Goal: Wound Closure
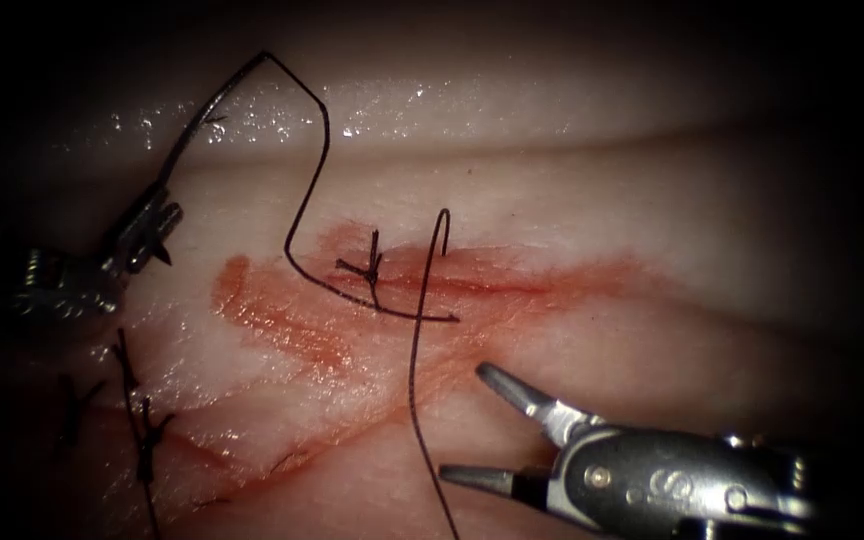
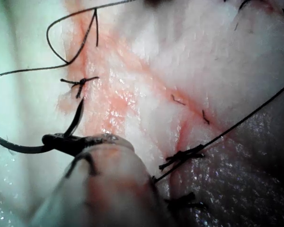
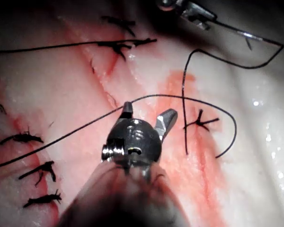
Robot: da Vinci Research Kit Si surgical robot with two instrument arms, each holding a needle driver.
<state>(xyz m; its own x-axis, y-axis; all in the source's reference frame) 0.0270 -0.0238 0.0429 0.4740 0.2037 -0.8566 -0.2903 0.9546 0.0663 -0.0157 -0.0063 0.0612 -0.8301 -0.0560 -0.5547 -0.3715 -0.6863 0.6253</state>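
Observation:
My left tool (image 1: 157, 232) stands left of the cut (image 1: 512, 285), jaws shut on the curved needle (image 1: 207, 110) close to its pointed end. The needle arcs up and away, clear of the tissue (image 1: 652, 200). In the left wrist view the needle (image 2: 19, 147) crosses the left tool (image 2: 61, 140), with a short point sticking past. Black thread (image 1: 322, 150) runs from the needle's tail down to the cut beside a tied stitch (image 1: 372, 265). A second strand (image 1: 414, 380) trails toward the front. My right tool (image 1: 462, 422) hovers open below the cut, holding nothing; a strand passes just beyond its jaws (image 3: 147, 113).
Older tied stitches (image 1: 144, 435) with short cut ends sit at the lower left. Red fluid (image 1: 282, 320) smears the tissue around the cut. A glistening wet ridge (image 1: 402, 110) runs across the back.

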